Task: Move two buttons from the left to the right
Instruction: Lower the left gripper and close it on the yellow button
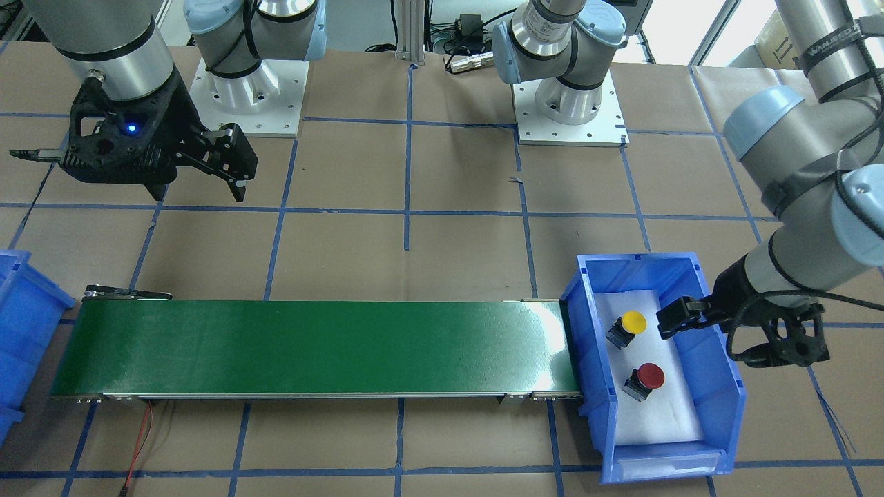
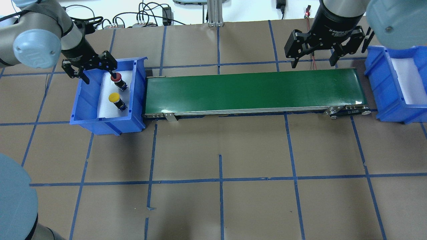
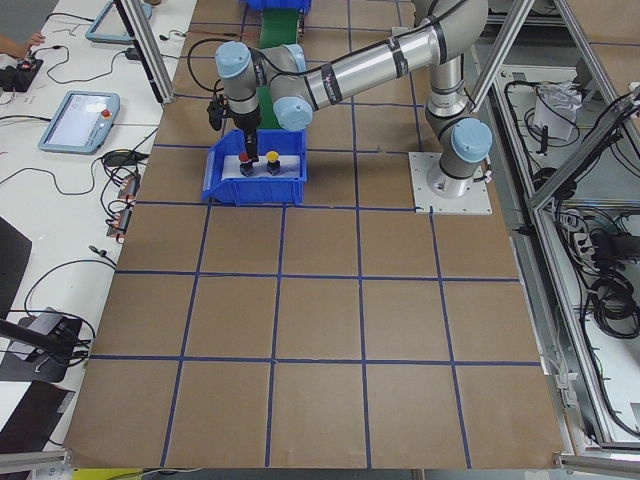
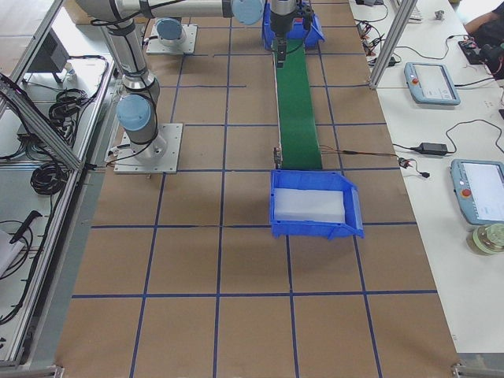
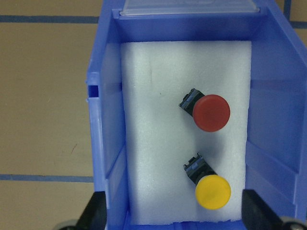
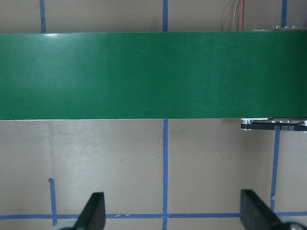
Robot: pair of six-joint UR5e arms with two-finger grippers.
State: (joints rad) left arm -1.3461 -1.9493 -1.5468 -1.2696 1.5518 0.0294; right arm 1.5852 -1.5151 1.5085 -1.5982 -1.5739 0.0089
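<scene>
A yellow-capped button (image 1: 633,322) (image 2: 114,97) (image 5: 212,191) and a red-capped button (image 1: 650,376) (image 2: 115,77) (image 5: 211,112) lie on white foam in the blue bin (image 2: 86,96) (image 1: 718,366) at the belt's left end. Each has a black switch body. My left gripper (image 2: 100,76) (image 5: 175,215) hovers over this bin, open and empty, its fingers (image 5: 96,213) wide apart, with the red button near one fingertip in the overhead view. My right gripper (image 2: 313,63) (image 6: 172,215) is open and empty above the far edge of the green belt's right end.
The green conveyor belt (image 2: 250,90) (image 1: 311,345) (image 6: 153,76) runs between the two bins. A second blue bin (image 2: 383,83) (image 4: 315,232) with a bare white foam floor stands at the belt's right end. Both arm bases (image 1: 248,90) stand behind the belt.
</scene>
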